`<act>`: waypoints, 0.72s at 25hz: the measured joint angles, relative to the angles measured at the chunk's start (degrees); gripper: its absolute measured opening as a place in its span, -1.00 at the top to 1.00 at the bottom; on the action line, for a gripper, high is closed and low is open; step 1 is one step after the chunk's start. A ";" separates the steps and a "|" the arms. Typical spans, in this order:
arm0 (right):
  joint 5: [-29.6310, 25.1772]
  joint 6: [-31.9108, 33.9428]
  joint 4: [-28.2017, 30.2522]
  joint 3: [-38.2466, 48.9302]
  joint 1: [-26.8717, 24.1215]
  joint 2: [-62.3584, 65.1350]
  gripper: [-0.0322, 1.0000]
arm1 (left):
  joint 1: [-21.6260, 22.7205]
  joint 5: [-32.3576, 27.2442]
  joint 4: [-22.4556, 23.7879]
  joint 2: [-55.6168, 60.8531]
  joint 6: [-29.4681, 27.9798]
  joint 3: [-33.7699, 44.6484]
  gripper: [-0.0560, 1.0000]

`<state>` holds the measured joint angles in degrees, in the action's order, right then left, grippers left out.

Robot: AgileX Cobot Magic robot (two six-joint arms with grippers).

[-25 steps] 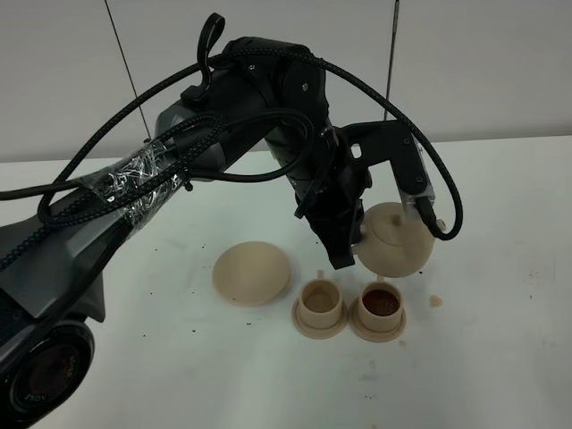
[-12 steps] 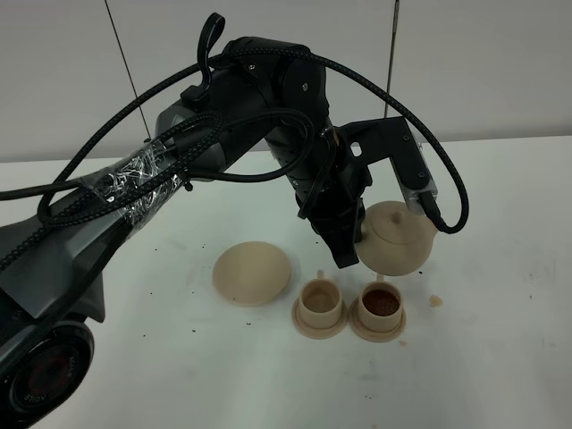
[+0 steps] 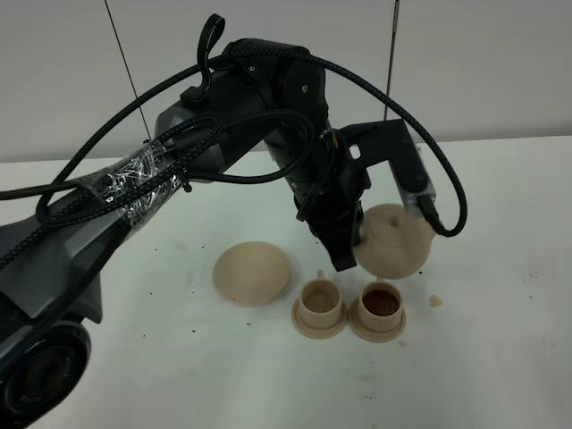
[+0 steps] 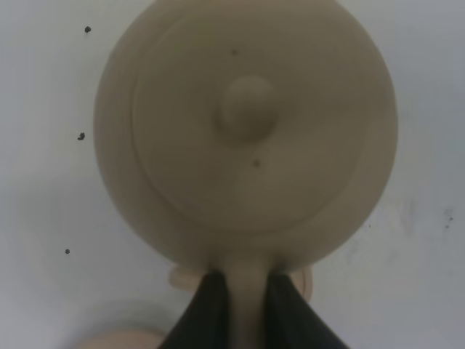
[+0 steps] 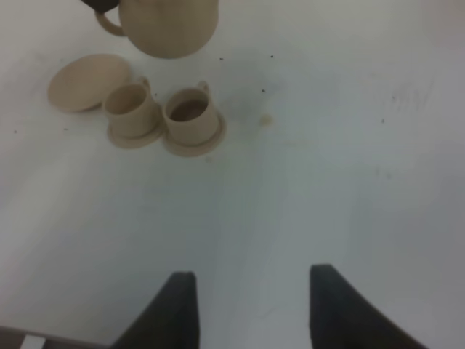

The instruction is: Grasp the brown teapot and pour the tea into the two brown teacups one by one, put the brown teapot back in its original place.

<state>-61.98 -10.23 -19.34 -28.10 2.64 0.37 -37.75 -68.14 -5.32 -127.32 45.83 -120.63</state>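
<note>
My left gripper (image 3: 350,243) is shut on the loop handle of the brown teapot (image 3: 396,239), which hangs in the air just behind the two brown teacups. In the left wrist view the teapot (image 4: 247,131) shows from above, and the gripper (image 4: 247,309) pinches its handle between dark fingers (image 4: 207,316). The right-hand teacup (image 3: 380,304) holds dark tea. The left-hand teacup (image 3: 320,302) looks pale inside. Each cup stands on its saucer. The original place, a wide flat saucer (image 3: 252,273), lies bare to their left. My right gripper (image 5: 254,305) stands open over bare table, far from the teapot (image 5: 168,25).
A small tan stain (image 3: 435,300) marks the white table (image 3: 500,357) right of the cups. Dark specks dot the surface around the saucers. The left arm and its cables (image 3: 223,134) span the left and middle of the exterior view.
The teapot and left gripper have shifted only slightly above the cups. Cups and saucers have not moved.
</note>
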 joint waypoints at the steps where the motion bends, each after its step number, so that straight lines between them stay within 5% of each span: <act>1: 0.00 0.00 0.00 0.00 0.00 0.00 0.26 | 0.00 0.00 0.23 0.75 0.00 1.85 0.56; 9: 0.00 0.00 0.00 0.00 0.00 0.00 0.26 | 1.72 0.05 2.87 9.56 -0.06 14.89 0.56; 18: 0.00 0.00 0.00 0.00 0.00 0.00 0.26 | 3.44 0.10 3.16 12.64 -0.13 18.60 0.56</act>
<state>-61.98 -10.23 -19.34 -28.10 2.64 0.37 -34.31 -68.04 -2.16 -114.68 45.70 -102.03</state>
